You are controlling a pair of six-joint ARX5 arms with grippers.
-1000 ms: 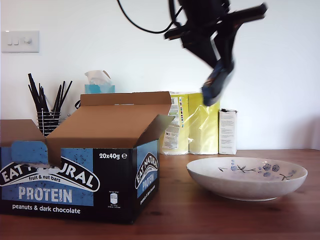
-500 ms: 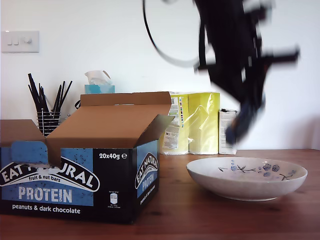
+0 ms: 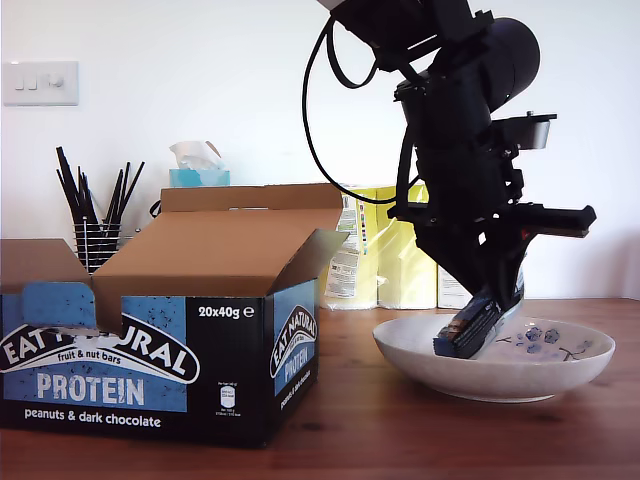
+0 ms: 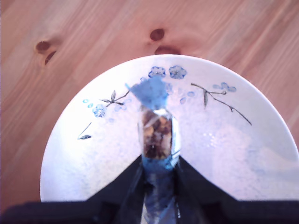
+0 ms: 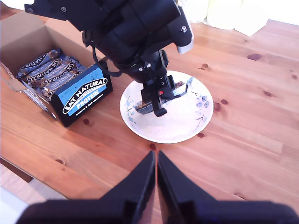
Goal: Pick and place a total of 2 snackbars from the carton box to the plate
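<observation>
Ext. view, near to far: carton box [image 3: 150, 350] fills the lower left of the frame on the wooden desk [image 3: 400, 440], brown flaps open, black-and-blue front printed "EAT NATURAL PROTEIN". To its right in the ext. view, lower right of frame, sits the plate [image 3: 560, 372], cream w/ blue flower pattern. My first gripper [image 3: 480, 322] comes down into it from the upper centre of the frame, pinching a snackbar [image 3: 468, 328] that tilts w/ its lower end inside the plate's rim; contact w/ the plate floor can't be told.

First wrist view: same snackbar [image 4: 158, 135] clamped between the dark fingers [image 4: 122, 189], blue wrapper end sticking out over the plate [image 4: 233, 154] centre.

Second wrist view: my second gripper [image 5: 156, 175] is high above the desk, jaws pressed together, nothing between them. Below it the plate [image 5: 196, 116] w/ the first arm over it; more snackbars [image 5: 44, 72] lie packed in the carton box [image 5: 86, 95].

Behind, ext. view: a cup of black sticks [image 3: 95, 215] at mid left, tissue box [image 3: 198, 165], yellow packets [image 3: 390, 250] against the white wall [image 3: 180, 80], light switch [image 3: 40, 83] upper left.
</observation>
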